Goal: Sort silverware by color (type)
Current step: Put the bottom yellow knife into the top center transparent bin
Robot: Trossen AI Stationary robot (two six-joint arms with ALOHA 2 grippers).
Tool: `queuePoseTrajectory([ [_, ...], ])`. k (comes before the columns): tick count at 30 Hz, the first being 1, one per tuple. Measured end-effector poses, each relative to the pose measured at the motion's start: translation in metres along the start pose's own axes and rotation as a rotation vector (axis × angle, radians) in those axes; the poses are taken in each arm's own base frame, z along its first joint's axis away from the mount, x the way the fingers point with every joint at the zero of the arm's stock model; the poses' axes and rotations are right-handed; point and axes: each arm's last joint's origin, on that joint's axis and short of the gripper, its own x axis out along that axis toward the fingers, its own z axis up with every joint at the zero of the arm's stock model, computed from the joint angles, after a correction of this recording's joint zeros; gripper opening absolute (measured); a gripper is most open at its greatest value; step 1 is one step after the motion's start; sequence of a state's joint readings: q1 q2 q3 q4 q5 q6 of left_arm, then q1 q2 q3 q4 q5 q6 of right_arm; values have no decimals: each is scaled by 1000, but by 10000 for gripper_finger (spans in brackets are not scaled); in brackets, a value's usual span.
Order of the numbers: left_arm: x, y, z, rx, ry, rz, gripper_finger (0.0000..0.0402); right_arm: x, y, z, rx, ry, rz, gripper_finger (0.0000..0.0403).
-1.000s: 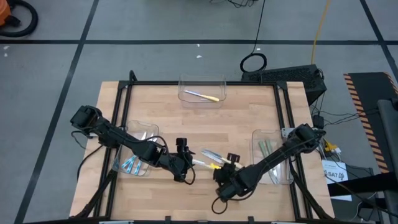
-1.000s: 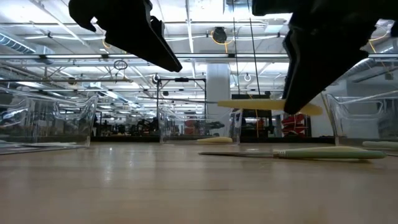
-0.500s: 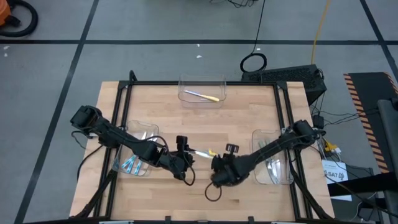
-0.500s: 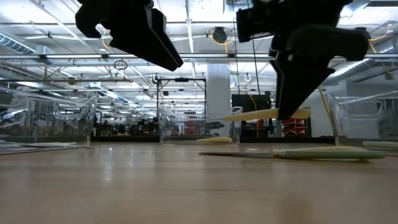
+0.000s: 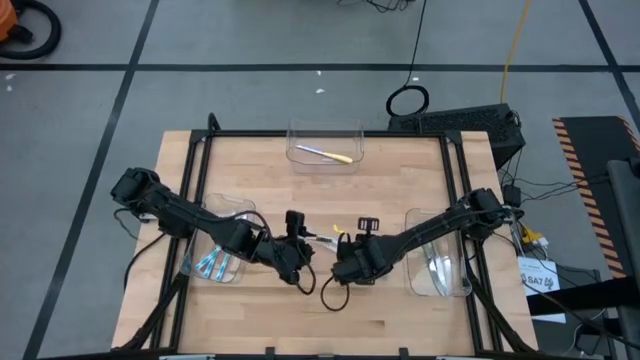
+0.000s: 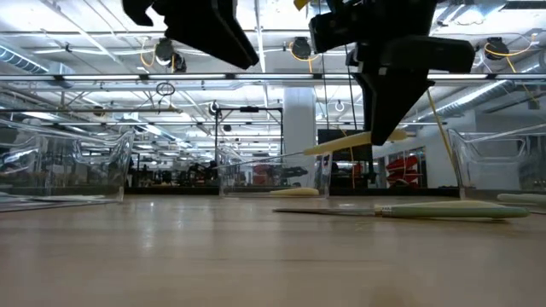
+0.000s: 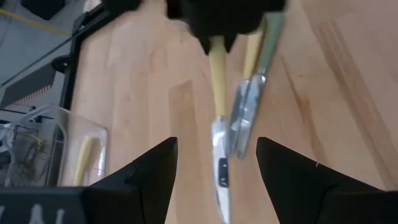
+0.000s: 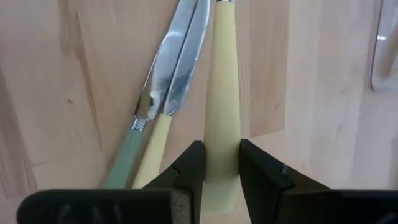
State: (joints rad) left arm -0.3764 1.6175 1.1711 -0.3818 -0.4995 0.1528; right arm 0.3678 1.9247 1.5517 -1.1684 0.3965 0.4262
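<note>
Right wrist view — right pincer clamps yellow-handled knife above table.

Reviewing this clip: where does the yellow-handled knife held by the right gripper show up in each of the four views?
High view: yellow-handled knife mid-table, at the right gripper.
Low view: lifted off the table, right of centre.
Left wrist view: centre, blade toward the camera.
Right wrist view: handle clamped between the fingers.
Shared landmark: the green-handled knife lying on the table beside it.
</note>
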Motion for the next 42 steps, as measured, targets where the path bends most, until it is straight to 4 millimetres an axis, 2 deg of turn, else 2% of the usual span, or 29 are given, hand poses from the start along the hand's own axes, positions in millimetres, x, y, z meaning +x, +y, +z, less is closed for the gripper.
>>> queuePoseTrajectory([
  [4,-2,13,-8,-31,66,14,227,1,-2,1,-64,3,3,74],
  [9,-10,23,-9,-83,53,27,227,-2,-10,2,-145,-7,2,74],
  [19,-24,37,-34,-135,47,82,227,-17,-52,5,-173,-78,-28,74],
  [23,-25,41,-46,-156,-30,111,227,-18,-69,6,-166,-77,-32,74],
  [27,-24,48,-63,-175,-65,147,227,-14,-89,8,-155,-68,-37,74],
  [32,-33,54,-78,-216,-68,166,227,-2,-121,11,-147,-29,-49,75],
  [36,-42,56,-84,-250,-79,185,227,11,-151,13,-118,-11,-22,75],
  [42,-49,54,-81,-258,-105,177,227,26,-191,14,-95,-24,-30,74],
])
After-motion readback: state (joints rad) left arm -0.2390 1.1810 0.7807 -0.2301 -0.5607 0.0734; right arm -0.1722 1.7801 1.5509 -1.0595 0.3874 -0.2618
